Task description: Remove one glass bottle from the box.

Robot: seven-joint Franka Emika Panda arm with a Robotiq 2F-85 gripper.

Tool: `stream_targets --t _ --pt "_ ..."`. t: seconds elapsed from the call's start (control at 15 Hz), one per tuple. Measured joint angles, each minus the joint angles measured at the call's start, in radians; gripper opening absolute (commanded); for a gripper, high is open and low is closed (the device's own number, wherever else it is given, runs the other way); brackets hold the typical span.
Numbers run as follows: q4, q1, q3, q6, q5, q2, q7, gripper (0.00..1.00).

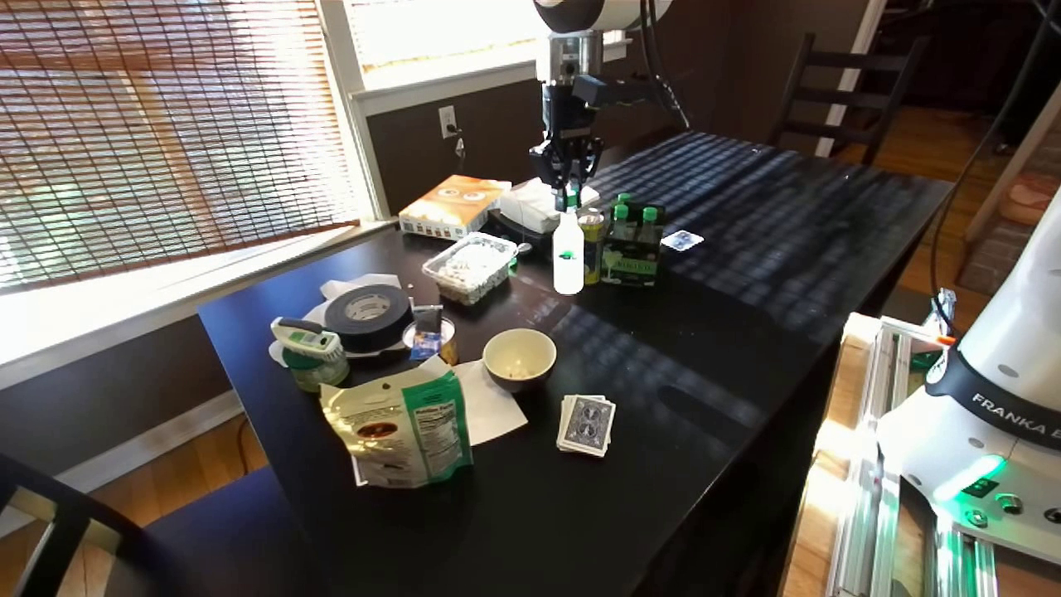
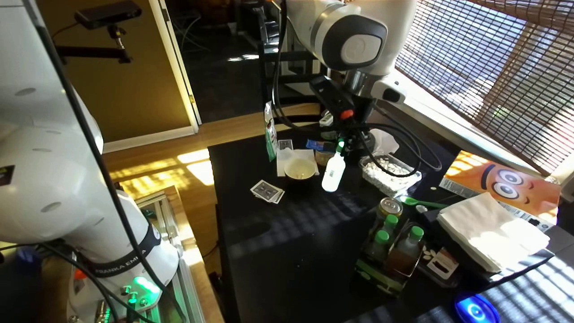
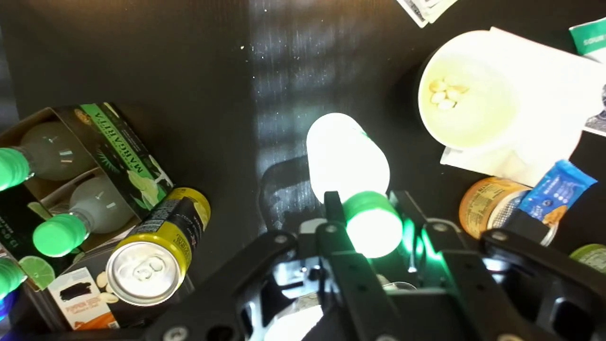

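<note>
Dark counter (image 1: pixel 688 365) below sunlit windows (image 1: pixel 448 33) with woven blinds (image 1: pixel 166 133); light falls across it in stripes. Black chair (image 1: pixel 850 99) past the far end in an exterior view.

Claw (image 3: pixel 368 208) narrow, clamped on the green-capped top of the glass bottle (image 3: pixel 348 156), seen best in the wrist view. Bottle is out of the box (image 3: pixel 123 151), cap up, held in the air above the counter. Near upright in an exterior view, going by the bottle (image 1: pixel 569 265); leaning in an exterior view, same bottle (image 2: pixel 333 175). Glare whites it out, label unreadable.

Box is low and dark with green trim, MARGARITA printed on one side. Three more green-capped bottles (image 3: pixel 104 203) sit inside; caps show in both exterior views, two cut by the frame edge in the wrist view. Yellow-and-black can (image 3: pixel 170 232) just beside the box; touching or not, can't tell.

Also: cream bowl (image 1: pixel 506 348) with a few pale kernels (image 3: pixel 445 93), partly over white paper (image 1: pixel 493 414). Card stack (image 1: pixel 587 425) near the bowl. White-and-green pouch (image 1: pixel 381 439) standing. Blue packet (image 3: pixel 561 192) over an orange-labelled tin (image 3: pixel 478 208). Black tape roll (image 1: pixel 344 319). Brush (image 1: pixel 307 338) on top of a jar (image 1: pixel 322 375). Clear tray (image 1: pixel 454 286) of pale pieces, too small to identify. Orange carton (image 1: pixel 452 203) with a cartoon face, lying flat. Napkin stack (image 2: pixel 491 229) near the orange carton. Green spoon (image 2: pixel 423 203) just beside the tray. Blue disc (image 2: pixel 475 309), partly out of frame in an exterior view.
</note>
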Motion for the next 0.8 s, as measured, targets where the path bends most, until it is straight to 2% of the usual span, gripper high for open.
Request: stream_targets --t 0.4,0.6,0.8 --pt "0.053 0.0 0.0 0.129 0.021 0.069 0.101 0.07" --pt "0.143 0.0 -0.002 0.118 0.02 0.138 0.158 0.07" --pt "0.245 0.0 -0.009 0.054 0.02 0.221 0.199 0.07"
